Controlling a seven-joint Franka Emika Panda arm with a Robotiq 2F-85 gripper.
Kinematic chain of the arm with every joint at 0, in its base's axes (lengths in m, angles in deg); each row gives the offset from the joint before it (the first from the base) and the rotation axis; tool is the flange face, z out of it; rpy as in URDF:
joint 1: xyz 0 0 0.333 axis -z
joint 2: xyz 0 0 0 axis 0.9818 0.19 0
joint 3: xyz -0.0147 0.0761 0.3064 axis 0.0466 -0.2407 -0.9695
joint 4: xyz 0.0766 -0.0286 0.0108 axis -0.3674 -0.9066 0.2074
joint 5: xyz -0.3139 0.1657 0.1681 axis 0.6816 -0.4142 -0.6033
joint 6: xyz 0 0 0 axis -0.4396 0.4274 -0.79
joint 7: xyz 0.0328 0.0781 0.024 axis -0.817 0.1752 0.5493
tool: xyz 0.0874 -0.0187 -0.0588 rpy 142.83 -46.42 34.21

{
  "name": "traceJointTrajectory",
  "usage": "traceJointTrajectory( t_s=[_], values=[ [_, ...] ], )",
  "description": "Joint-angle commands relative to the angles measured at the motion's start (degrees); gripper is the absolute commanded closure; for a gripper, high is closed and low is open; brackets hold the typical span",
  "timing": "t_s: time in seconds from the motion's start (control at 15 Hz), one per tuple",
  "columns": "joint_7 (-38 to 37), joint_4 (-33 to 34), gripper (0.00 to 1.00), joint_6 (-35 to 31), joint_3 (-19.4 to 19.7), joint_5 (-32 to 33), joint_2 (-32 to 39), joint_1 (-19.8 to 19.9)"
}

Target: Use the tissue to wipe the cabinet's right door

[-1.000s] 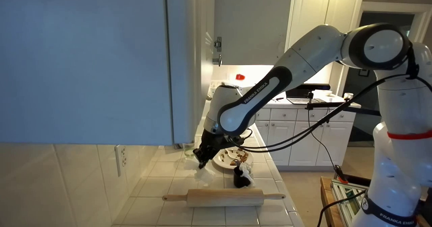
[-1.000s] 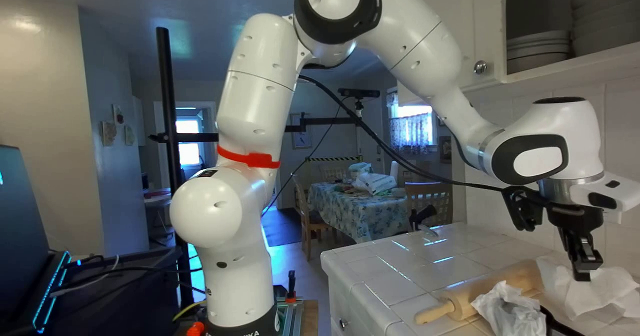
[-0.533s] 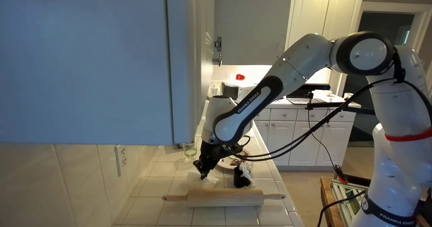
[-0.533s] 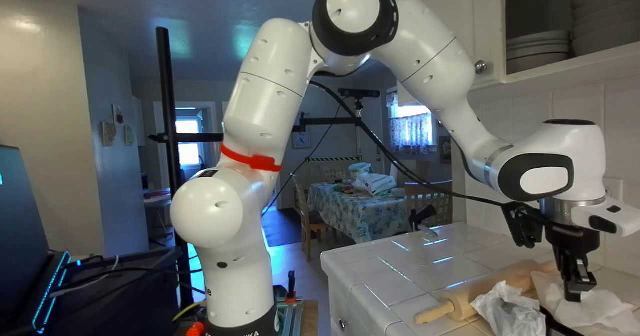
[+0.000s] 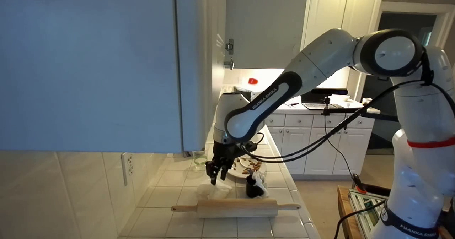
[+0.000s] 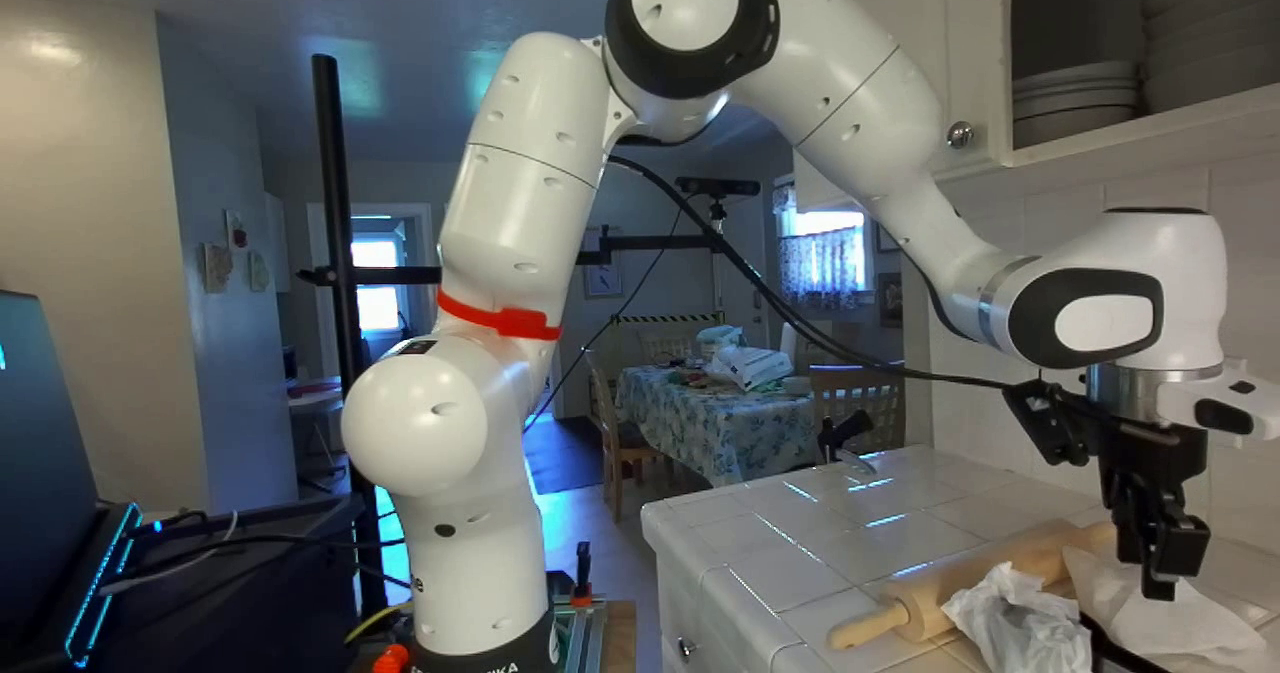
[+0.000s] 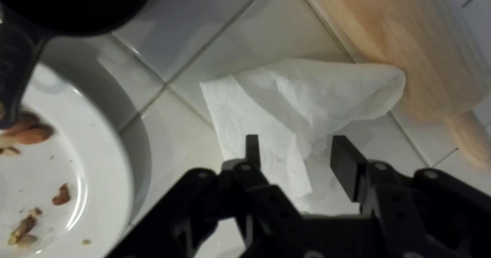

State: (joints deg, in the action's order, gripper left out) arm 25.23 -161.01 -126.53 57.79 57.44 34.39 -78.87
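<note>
Across the white square-tiled counter [image 5: 169, 196]
Set with pale wooden rolling pin [image 5: 236, 208], crumpled white tissue [image 7: 307, 97] beside it, round white plate [image 7: 101, 170], round black vessel [image 5: 252, 190], clear green-banded glass [image 5: 200, 159].

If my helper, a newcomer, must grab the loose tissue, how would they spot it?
On the tiled counter, find the rolling pin. The tissue lies between it and the plate, below the open gripper. It is white, creased and loosely spread, unlike the bunched white wad at the black container.

The rounded white arm [image 5: 328, 54] has black-trimmed joints [image 5: 394, 52], FRANKA EMIKA lettering [image 5: 265, 98] and, far right in an exterior view, a red band [image 5: 432, 144]; cables [image 5: 350, 121] and screw-dotted gripper [image 7: 294, 150] are black.
</note>
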Motion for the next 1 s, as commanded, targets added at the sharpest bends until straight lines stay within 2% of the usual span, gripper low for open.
traceJointTrajectory(
  t_s=[0.0,0.13,0.2,0.53,0.93],
  values=[
    [5.41,-3.31,0.15,5.64,0.03,0.78,-6.87,0.48],
    [7.02,-4.54,0.01,10.53,0.40,2.39,-10.61,0.20],
    [7.38,-5.26,0.00,12.70,0.70,3.92,-12.41,0.03],
    [6.93,-8.74,0.00,21.06,1.28,11.63,-20.66,0.15],
    [6.87,-13.89,0.00,22.30,0.58,13.57,-30.41,0.28]
  ],
)
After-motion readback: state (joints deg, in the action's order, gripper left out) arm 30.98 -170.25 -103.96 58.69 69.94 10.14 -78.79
